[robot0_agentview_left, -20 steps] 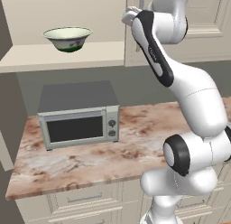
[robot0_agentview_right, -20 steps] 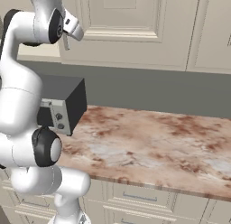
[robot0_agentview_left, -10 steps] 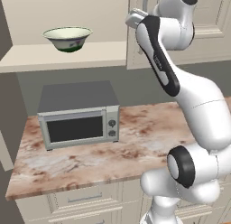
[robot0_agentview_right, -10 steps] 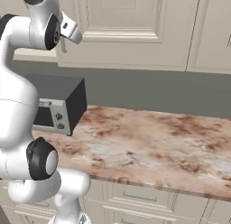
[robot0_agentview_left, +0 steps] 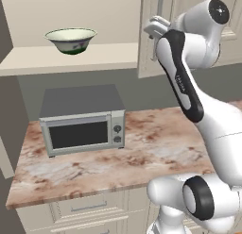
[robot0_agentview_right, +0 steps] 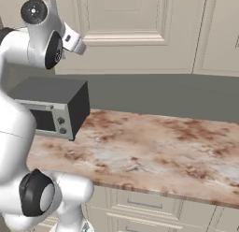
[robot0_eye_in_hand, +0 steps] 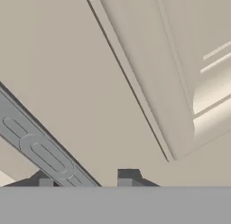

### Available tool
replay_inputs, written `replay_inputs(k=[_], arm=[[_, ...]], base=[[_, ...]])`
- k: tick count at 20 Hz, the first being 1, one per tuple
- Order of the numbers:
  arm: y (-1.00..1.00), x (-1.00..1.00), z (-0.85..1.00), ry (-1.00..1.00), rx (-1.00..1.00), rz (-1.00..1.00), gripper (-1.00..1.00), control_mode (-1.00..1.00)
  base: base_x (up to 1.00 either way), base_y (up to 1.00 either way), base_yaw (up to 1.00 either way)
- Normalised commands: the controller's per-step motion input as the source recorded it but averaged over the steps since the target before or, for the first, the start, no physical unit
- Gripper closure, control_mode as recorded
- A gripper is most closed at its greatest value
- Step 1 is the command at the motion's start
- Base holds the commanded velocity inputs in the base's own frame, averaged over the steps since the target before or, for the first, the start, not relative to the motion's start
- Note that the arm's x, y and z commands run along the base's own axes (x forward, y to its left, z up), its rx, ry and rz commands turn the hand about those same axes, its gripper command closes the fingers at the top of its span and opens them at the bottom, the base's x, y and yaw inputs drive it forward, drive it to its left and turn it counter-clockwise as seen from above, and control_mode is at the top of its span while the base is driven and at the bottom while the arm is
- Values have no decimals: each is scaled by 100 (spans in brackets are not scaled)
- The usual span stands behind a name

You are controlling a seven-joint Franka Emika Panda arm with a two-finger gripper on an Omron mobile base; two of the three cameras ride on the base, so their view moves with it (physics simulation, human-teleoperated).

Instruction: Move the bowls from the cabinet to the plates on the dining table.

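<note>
Sitting on the open cabinet [robot0_agentview_left: 94, 58] shelf, far left: cream-white bowl [robot0_agentview_left: 71, 40] with green base. Gripper [robot0_eye_in_hand: 85, 180] raised against the cabinet door, fingertips apart, around its handle, pulling it open. No readable writing on microwave [robot0_agentview_left: 82, 120]

From behind the arm, we look down from both sides onto one marbled counter [robot0_agentview_left: 142, 153] and microwave [robot0_agentview_right: 51, 109]. Our hand camera sits close against the cabinet [robot0_eye_in_hand: 90, 83] door.
</note>
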Motion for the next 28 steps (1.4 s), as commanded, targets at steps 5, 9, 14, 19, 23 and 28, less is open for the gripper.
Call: replay_inputs(k=[5, 9, 14, 19, 23, 28], arm=[[-75, -53, 0, -6, 5, 0, 100, -100], [-73, -54, 0, -4, 3, 0, 100, -100], [-70, -54, 0, -3, 2, 0, 100, -100], [-75, -55, 0, -5, 3, 0, 100, -100], [-76, -56, 0, -6, 3, 0, 100, -100], [-74, -59, 0, -5, 3, 0, 100, -100]], base=[[0, 0, 0], [0, 0, 0], [0, 0, 0], [0, 0, 0], [0, 0, 0], [0, 0, 0]])
